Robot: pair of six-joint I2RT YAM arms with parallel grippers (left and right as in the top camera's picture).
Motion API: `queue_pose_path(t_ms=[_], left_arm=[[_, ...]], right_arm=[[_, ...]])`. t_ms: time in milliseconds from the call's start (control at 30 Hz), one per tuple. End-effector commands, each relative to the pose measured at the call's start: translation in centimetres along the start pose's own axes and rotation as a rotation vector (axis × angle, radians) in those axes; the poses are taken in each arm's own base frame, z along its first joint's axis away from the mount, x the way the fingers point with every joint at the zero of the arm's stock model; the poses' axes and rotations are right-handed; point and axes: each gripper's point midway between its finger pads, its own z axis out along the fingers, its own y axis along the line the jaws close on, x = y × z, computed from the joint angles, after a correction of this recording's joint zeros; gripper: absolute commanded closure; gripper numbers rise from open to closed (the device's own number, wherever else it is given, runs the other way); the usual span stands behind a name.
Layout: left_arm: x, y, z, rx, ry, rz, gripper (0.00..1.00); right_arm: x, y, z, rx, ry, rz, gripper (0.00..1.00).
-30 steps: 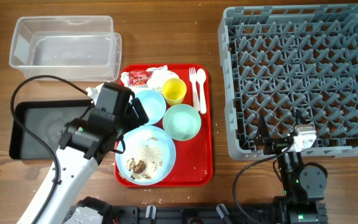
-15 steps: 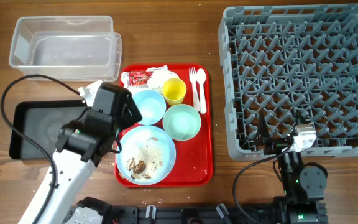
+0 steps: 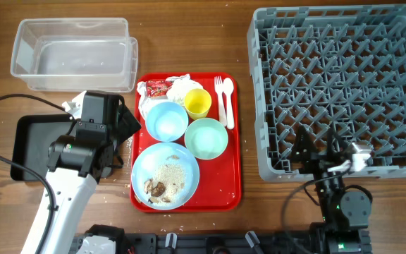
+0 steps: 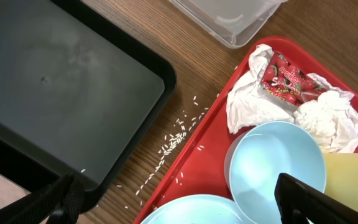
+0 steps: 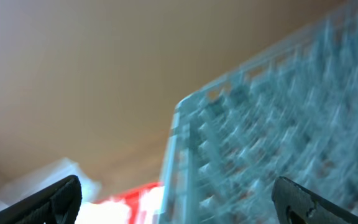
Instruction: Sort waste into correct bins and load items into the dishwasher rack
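One dishwasher rack [image 3: 258, 92]: grey square crate with a grid of upright pegs, nothing in it; it lies under and ahead of the right gripper's fingers, blurred in the right wrist view [image 5: 260, 124].
Red serving tray [image 3: 224, 183]: flat, under and ahead of the left fingers; holds all the dishes and waste.
Black tray [image 4: 55, 93]: shallow, dark, empty; ahead and to the left of the left finger.
Clear tub [image 3: 76, 56]: rectangular, empty; far ahead of the left fingers.
Large light blue plate [image 3: 146, 166]: below and to the right of the left fingertips, carrying the crumbs.
Left gripper [image 4: 179, 202]: fingers wide apart, holding nothing.
Right gripper [image 5: 179, 202]: fingers wide apart, holding nothing.
Mint green bowl [image 3: 206, 137]: empty, right of the left fingers.
Small light blue bowl [image 4: 275, 165]: empty, just ahead of the right finger.
Yellow cup [image 4: 353, 180]: upright, touching that bowl.
Napkin [image 4: 328, 118]: crumpled white, beyond the bowl.
Wrapper [image 4: 284, 78]: crinkly red-and-white, lying on the napkin.
Fork and spoon [image 3: 224, 102]: white, side by side, right of the cup.
Crumbs [image 3: 169, 173]: white rice-like heap with brown bits.
Loose grains [image 4: 166, 146]: scattered on the wood ahead of the left fingers.
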Motion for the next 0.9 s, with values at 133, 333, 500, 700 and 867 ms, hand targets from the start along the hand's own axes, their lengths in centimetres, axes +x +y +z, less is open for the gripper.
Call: queue_pose_path(t_ms=[133,333,500,700,867], left_arm=[[-0.1,0.1,-0.3,0.008,-0.005,-0.003,0.00],[-0.1,0.1,-0.3,0.008,-0.005,-0.003,0.00],[-0.1,0.1,-0.3,0.008,-0.005,-0.003,0.00],[-0.1,0.1,-0.3,0.008,-0.005,-0.004,0.00],[-0.1,0.1,-0.3,0.008,-0.005,-0.003,0.00]], right_arm=[[1.6,3.1,-0.3,-0.117,0.174,0.912,0.00],[-3.2,8.2,-1.8,-0.416,0.055,0.631,0.00],[-4.8,9.5,-2.1,-0.435,0.021,0.532,0.00],[-8.0,13.9,-0.8,-0.467,0.076,0.250,0.01],[-8.3,17.1,3.2,-0.479,0.319,0.059,0.00]])
